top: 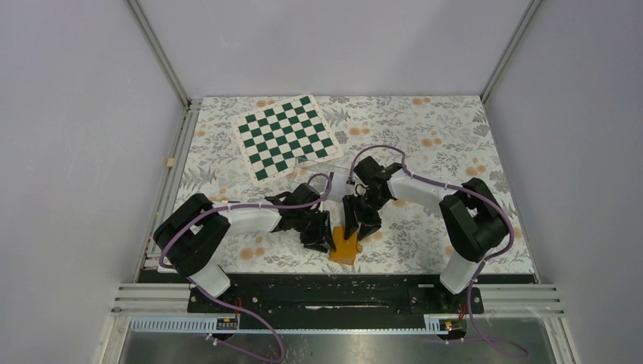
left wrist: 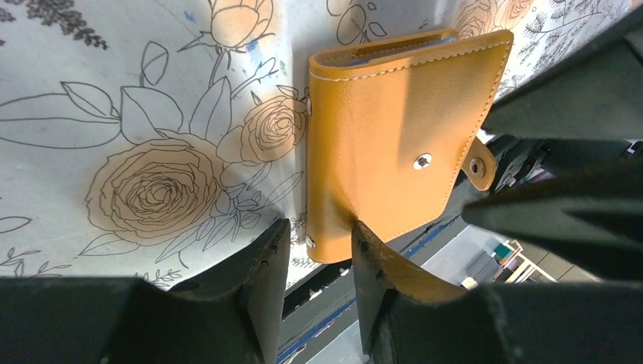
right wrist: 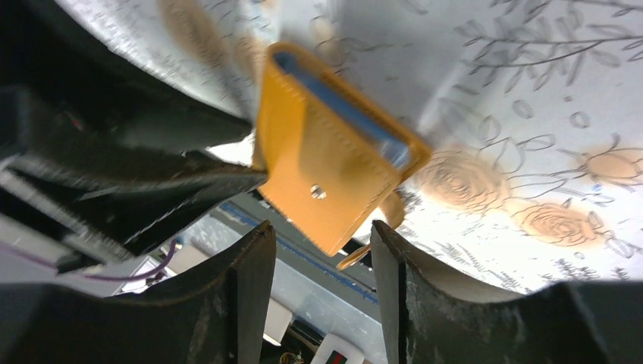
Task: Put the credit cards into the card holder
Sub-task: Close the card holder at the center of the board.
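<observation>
The orange card holder (top: 346,246) is folded shut near the table's front edge, between my two grippers. In the left wrist view the card holder (left wrist: 394,136) shows its snap stud (left wrist: 422,160) and strap tab (left wrist: 478,163). My left gripper (left wrist: 320,235) stands partly open at its spine corner, and one finger dents the leather. A blue lining shows at the top edge of the card holder (right wrist: 326,167) in the right wrist view. My right gripper (right wrist: 322,231) stands open just below its lower corner and touches nothing. From above, the left gripper (top: 322,235) and right gripper (top: 362,220) face each other. No credit cards are in view.
A green-and-white chessboard (top: 285,136) lies at the back left of the flowered tablecloth (top: 440,136). A clear plastic box (top: 339,173) sits just behind the grippers. The black base rail (top: 334,292) runs along the near edge, right below the card holder.
</observation>
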Controlling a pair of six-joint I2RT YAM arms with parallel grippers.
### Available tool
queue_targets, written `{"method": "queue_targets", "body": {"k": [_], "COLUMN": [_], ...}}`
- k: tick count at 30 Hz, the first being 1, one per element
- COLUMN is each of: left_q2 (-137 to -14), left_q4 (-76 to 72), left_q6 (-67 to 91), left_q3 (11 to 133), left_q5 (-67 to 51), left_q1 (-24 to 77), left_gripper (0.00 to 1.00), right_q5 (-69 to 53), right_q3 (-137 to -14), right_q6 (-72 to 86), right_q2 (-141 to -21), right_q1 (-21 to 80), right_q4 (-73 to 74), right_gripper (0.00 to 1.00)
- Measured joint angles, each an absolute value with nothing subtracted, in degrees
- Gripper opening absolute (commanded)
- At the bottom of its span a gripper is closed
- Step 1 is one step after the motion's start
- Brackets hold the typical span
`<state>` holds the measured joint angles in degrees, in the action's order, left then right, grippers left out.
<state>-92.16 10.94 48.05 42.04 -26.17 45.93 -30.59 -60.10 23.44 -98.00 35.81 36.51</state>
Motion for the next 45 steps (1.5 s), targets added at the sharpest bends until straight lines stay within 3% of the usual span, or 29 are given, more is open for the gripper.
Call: {"method": "queue_targets", "body": {"k": [3,10,13,29,45], "left_q2": [-92.2,-92.1,-91.8,-85.8,-95.0], "left_q4": [11.0,11.0,11.4,14.0,15.7], "left_q6": [48.0,48.1,48.1,49.3,51.1], "left_q3": [42.1,42.2,42.2,45.7,51.0], "left_q5": [-26.2,-26.2,-26.0,-24.9,-25.5], "left_q1": [46.0,46.0,46.0,47.2,51.6], "left_gripper": [0.37,0.38,0.42,0.47,0.3], "right_q5": [-28.9,-26.8,-27.0,-35.5,-37.1], "right_q3": [-60.1,-60.1,-59.4,-48.4,-47.2], "right_q6": [24.5,26.0,26.5,32.3,33.6], "right_q2": [-100.5,-103.0,-103.0,-99.9,-99.9], "right_q1": [35.7,35.6,35.6,35.1,35.0], "right_q4": [36.4,35.2,33.7,21.8,19.6], "right_gripper": [0.53,0.24,0.17,0.13,0.12]}}
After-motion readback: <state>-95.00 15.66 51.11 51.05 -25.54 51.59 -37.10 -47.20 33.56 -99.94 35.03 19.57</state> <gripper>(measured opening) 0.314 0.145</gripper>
